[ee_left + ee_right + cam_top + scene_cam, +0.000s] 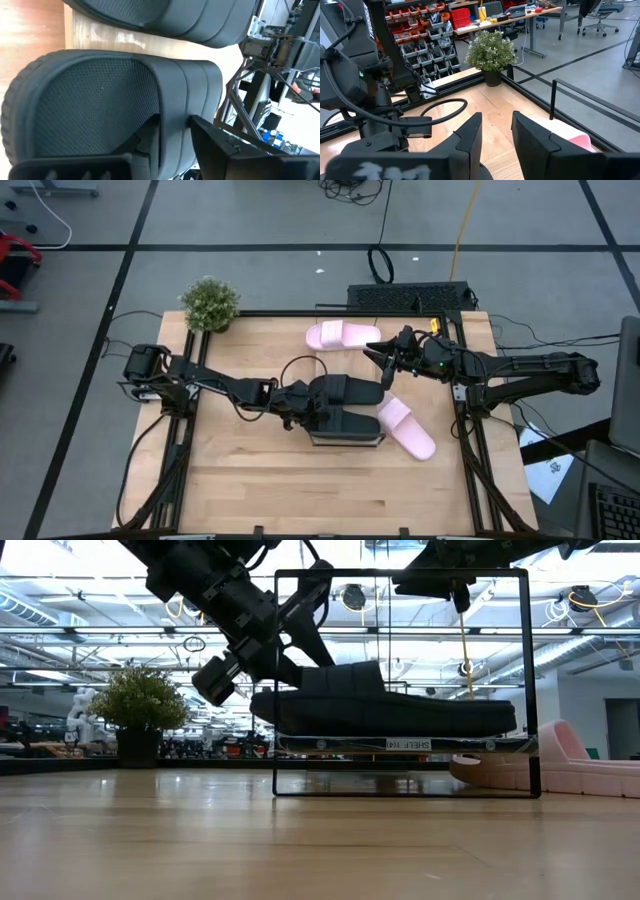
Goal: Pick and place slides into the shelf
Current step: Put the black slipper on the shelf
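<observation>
Left pincer point(312, 408) around black slide point(345, 423) on shelf point(347, 440)

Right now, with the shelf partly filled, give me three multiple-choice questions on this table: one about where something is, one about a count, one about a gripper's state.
1. Where is the potted plant?
A. at the far left corner of the table
B. on the shelf
C. beside the right arm's base

2. How many pink slides lie on the table off the shelf?
A. none
B. one
C. two

3. What is the left gripper doing?
A. hanging open over bare wood
B. clamping a black slide at the shelf
C. holding a pink slide

Answers: 1 A, the plant stands at the table's far left corner in the high view. 2 C, one pink slide lies beyond the shelf and another to its right. 3 B, the left wrist view shows its fingers gripping the black slide's strap. The right gripper hovers open near the far pink slide.
</observation>
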Action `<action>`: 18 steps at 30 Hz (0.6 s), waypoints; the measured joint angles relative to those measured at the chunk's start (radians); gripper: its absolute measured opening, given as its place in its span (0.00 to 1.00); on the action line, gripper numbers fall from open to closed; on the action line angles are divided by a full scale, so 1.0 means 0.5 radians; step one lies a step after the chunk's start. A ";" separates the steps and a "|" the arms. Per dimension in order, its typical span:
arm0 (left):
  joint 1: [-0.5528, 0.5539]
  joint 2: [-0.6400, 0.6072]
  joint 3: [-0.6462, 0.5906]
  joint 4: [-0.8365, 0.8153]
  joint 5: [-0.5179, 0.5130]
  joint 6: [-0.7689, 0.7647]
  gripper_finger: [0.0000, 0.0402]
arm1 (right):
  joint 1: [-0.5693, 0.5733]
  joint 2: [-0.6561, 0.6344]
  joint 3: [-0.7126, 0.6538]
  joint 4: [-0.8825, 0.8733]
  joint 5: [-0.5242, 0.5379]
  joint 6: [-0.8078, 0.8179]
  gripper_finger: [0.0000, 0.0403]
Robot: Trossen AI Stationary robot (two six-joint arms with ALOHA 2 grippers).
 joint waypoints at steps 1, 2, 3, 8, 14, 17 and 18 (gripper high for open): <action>0.000 0.000 0.000 0.000 -0.001 0.000 0.26 | 0.000 0.000 0.000 0.000 0.000 0.000 0.24; 0.001 0.000 0.000 0.000 -0.002 0.000 0.27 | 0.000 0.000 0.000 0.000 -0.001 0.000 0.24; 0.001 0.000 0.000 0.000 -0.002 0.000 0.27 | 0.000 0.000 0.000 0.000 0.000 -0.001 0.24; 0.001 0.000 0.000 0.001 -0.002 -0.001 0.29 | 0.000 0.000 0.000 0.000 0.000 -0.001 0.24; -0.007 -0.011 0.000 0.002 -0.035 0.006 0.29 | 0.000 0.000 0.000 0.000 0.000 -0.001 0.24; -0.007 -0.014 0.000 0.003 -0.048 0.007 0.29 | 0.000 0.000 0.000 -0.001 -0.001 0.000 0.24; -0.007 -0.015 0.000 0.002 -0.048 0.006 0.29 | 0.000 0.000 0.000 -0.001 0.000 -0.001 0.24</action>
